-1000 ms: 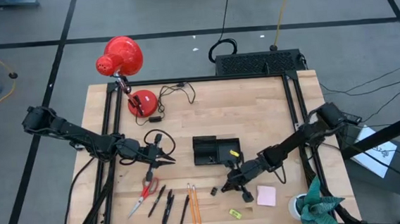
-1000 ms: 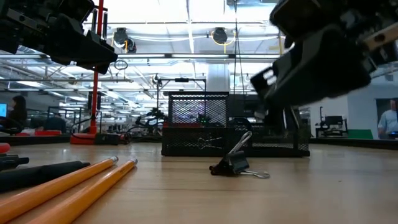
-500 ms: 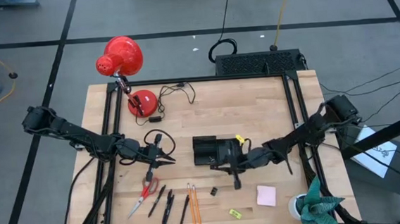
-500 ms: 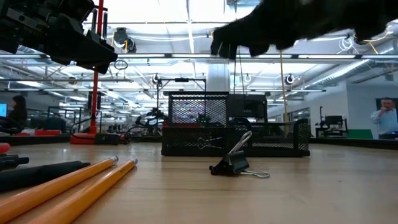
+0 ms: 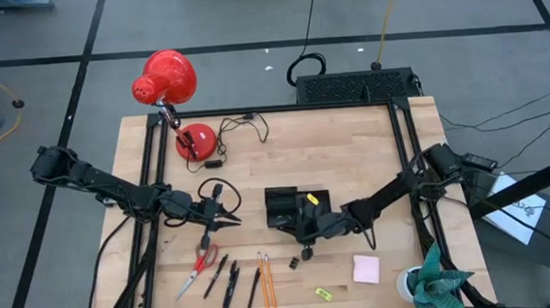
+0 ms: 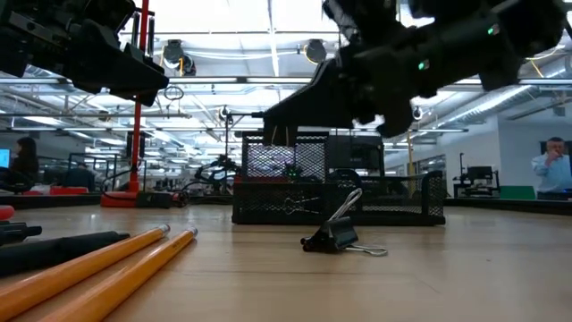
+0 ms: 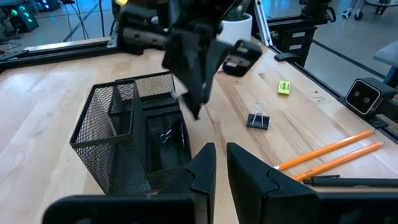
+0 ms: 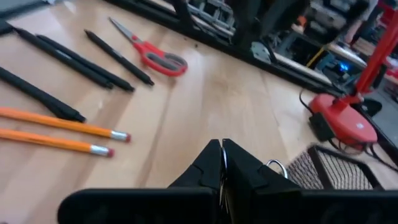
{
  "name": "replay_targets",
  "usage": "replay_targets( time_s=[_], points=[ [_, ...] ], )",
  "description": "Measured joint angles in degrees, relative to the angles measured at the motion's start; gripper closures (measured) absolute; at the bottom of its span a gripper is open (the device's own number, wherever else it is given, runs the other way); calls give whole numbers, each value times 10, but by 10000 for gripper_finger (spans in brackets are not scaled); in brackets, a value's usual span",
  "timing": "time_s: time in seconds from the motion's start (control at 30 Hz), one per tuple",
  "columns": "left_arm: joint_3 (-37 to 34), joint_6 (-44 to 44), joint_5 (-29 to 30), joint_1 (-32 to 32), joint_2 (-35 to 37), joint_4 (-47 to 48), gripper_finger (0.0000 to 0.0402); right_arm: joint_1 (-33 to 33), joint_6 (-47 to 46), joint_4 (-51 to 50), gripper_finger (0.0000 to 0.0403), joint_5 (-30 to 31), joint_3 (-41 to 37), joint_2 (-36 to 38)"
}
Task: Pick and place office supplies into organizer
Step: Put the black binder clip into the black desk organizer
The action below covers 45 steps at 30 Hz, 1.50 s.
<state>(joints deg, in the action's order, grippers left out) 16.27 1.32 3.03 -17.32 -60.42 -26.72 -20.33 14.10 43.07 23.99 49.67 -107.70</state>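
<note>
We are looking at a pale, wood-grained table (image 5: 352, 149) in the middle of the high view. At centre, the organizer (image 5: 284, 210) is showing black, in fine wire mesh. Toward the lower left, the scissors (image 5: 201, 264) are showing red handles, the pens (image 5: 227, 279) black, the pencils (image 5: 266, 283) orange. A binder clip (image 5: 293, 263) below centre is black; the sticky-note pad (image 5: 366, 269) at lower right is pink, the small piece (image 5: 324, 292) beside it yellow. In the upper left, the desk lamp (image 5: 165, 79) is glowing red.
</note>
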Motion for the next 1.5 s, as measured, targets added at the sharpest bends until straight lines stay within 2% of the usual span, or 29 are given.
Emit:
replay_targets(
  time_s=[0.33,1.1,1.5],
  points=[
    [0,-1,0,0,0,2,355,23,-31,-13,403,2,0,-16],
    [0,-1,0,0,0,3,355,29,-81,-69,402,-8,0,-16],
    [0,-1,0,0,0,3,355,39,-124,-68,321,-16,0,-16]
  ],
)
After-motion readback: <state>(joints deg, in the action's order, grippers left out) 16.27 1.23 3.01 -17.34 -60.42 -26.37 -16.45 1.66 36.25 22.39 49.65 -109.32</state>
